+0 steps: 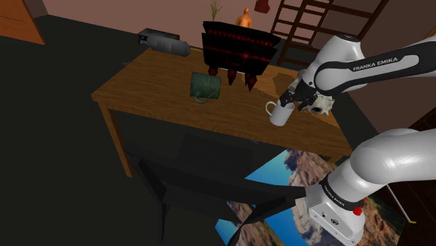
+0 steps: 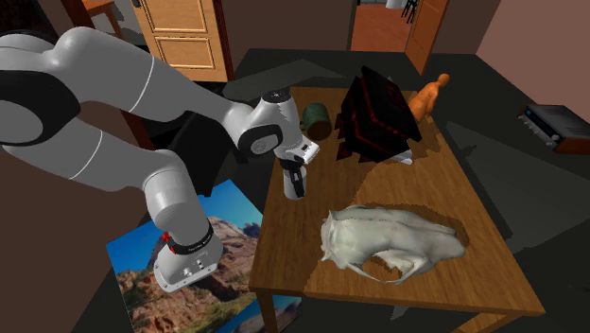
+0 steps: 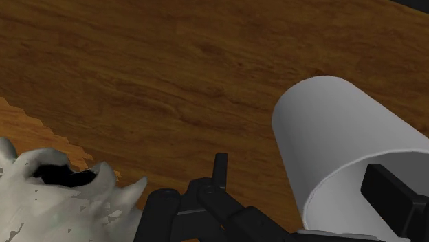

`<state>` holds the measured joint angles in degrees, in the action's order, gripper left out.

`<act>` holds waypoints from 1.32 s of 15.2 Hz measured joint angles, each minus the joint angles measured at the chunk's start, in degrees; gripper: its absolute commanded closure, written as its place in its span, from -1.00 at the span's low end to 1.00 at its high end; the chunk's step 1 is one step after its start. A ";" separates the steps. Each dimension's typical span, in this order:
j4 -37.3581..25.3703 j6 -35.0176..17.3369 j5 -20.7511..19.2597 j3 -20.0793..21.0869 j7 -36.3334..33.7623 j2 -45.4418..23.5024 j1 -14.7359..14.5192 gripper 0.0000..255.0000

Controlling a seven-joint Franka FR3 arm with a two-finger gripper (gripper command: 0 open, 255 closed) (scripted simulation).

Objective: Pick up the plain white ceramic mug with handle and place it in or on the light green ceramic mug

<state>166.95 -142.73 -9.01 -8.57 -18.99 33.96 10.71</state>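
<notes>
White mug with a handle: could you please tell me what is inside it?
One black finger of the gripper reaches inside the plain white mug past its rim. The mug's wall hides its bottom.

**Clipped and covered**

Cannot make out the handle of the white mug [image 3: 330, 130] from the wrist. Clipped there by the picture's edge, like the pale jagged lump [image 3: 48, 203]. Partly covered by the gripper [image 2: 295, 173] in the second exterior view. Cannot see the base of the orange figurine [image 2: 432, 95] behind the black spiky rack [image 2: 378, 118].
</notes>
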 measured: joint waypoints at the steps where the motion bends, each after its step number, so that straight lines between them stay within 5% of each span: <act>1: 0.00 -0.05 0.00 0.00 -0.01 -0.04 0.00 -1.00; 3: 0.01 -0.09 -0.01 -0.01 0.00 -0.07 0.00 -1.00; 4: 0.01 -0.09 -0.01 -0.01 0.00 -0.07 0.00 1.00; 14: 0.01 -0.09 -0.01 -0.01 0.00 -0.07 0.00 1.00; 20: -2.09 5.35 0.41 0.22 0.33 3.33 -0.11 1.00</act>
<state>164.86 -137.38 -8.60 -8.35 -18.66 37.29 10.60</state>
